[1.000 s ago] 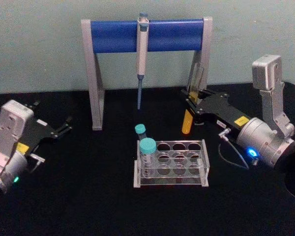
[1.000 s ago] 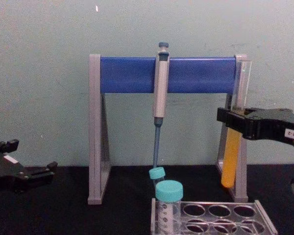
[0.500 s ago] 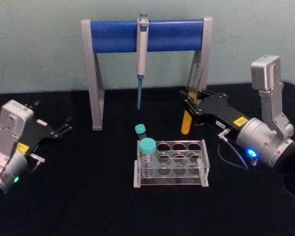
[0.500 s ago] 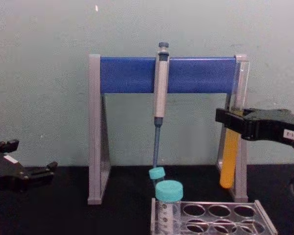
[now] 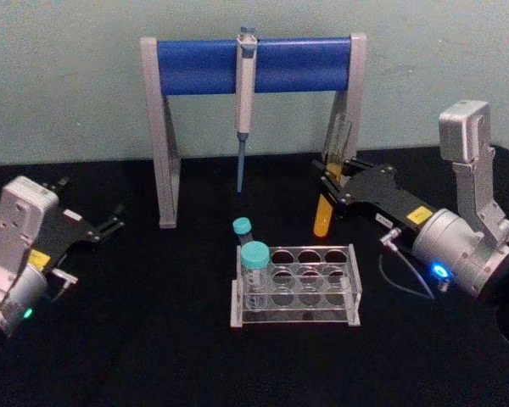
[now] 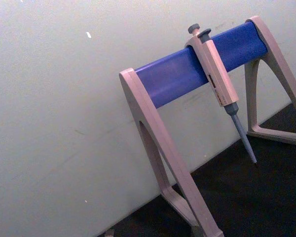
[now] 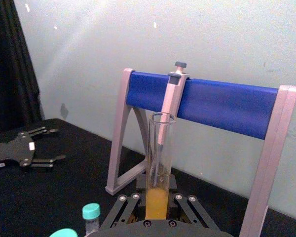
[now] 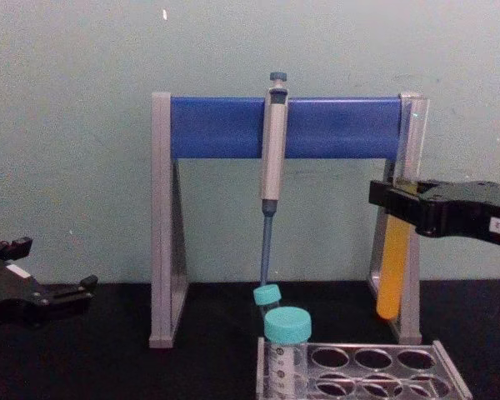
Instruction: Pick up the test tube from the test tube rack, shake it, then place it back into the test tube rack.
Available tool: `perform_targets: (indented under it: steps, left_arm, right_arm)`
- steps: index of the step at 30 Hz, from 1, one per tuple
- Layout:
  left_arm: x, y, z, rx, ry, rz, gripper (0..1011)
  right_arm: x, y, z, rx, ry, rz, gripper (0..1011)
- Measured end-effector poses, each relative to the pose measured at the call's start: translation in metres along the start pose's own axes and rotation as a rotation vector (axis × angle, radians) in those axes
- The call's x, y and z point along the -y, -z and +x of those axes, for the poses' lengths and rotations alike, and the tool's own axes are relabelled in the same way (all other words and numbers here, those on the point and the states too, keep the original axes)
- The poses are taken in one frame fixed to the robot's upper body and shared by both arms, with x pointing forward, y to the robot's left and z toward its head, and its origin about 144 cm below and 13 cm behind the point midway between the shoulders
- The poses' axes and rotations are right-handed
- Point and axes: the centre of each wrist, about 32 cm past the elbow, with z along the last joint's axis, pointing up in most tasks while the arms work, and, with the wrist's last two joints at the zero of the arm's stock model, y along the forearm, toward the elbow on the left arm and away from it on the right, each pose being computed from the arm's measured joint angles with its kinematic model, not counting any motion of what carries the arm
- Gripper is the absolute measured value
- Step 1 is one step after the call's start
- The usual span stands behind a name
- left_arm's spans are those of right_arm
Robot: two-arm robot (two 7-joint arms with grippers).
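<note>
Test tube (image 5: pixel 321 217) hangs upright, pinched in the right gripper (image 5: pixel 329 185), above and just behind the rack (image 5: pixel 354 284); left gripper (image 7: pixel 59 143) waits far off, fingers spread.

Laboratory bench. A pipette (image 5: pixel 244 80) hangs on a grey-and-blue pipette stand (image 5: pixel 199 64) just beyond the right gripper (image 5: pixel 331 182), which clamps a test tube (image 5: pixel 322 217) of orange liquid. Near that gripper, lower and toward the robot, a clear test tube rack (image 5: pixel 299 287) holds teal-capped tubes (image 5: pixel 254 255) on a black tabletop (image 5: pixel 144 348).

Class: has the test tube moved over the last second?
Yes, barely: in the chest view the test tube, in the right pincer, rocked slightly left, then back right, against the stand's right leg.
</note>
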Motion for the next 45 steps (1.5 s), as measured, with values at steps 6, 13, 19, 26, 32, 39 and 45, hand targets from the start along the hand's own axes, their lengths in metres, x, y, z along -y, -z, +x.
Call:
perform_targets:
  steps: [6,13,19,26,32,39,45]
  left_arm:
    - [0.0,0.0,0.0,0.0,0.0,0.0,1001]
    - [0.0,0.0,0.0,0.0,0.0,0.0,1001]
    - [0.0,0.0,0.0,0.0,0.0,0.0,1001]
    - [0.0,0.0,0.0,0.0,0.0,0.0,1001]
    - [0.0,0.0,0.0,0.0,0.0,0.0,1002]
    - [0.0,0.0,0.0,0.0,0.0,0.0,1001]
    - [0.0,0.0,0.0,0.0,0.0,0.0,1001]
  right_arm:
    - [0.011,-0.001,-0.002,0.01,-0.012,-0.001,232]
    - [0.024,-0.001,-0.006,0.023,-0.024,-0.018,232]
    - [0.03,0.002,-0.01,0.034,-0.025,-0.038,232]
    - [0.032,0.005,-0.012,0.041,-0.016,-0.055,232]
    - [0.032,0.007,-0.012,0.045,-0.007,-0.061,232]
    - [0.03,0.009,-0.011,0.047,0.005,-0.062,232]
    - [0.029,0.01,-0.011,0.041,0.013,-0.064,232]
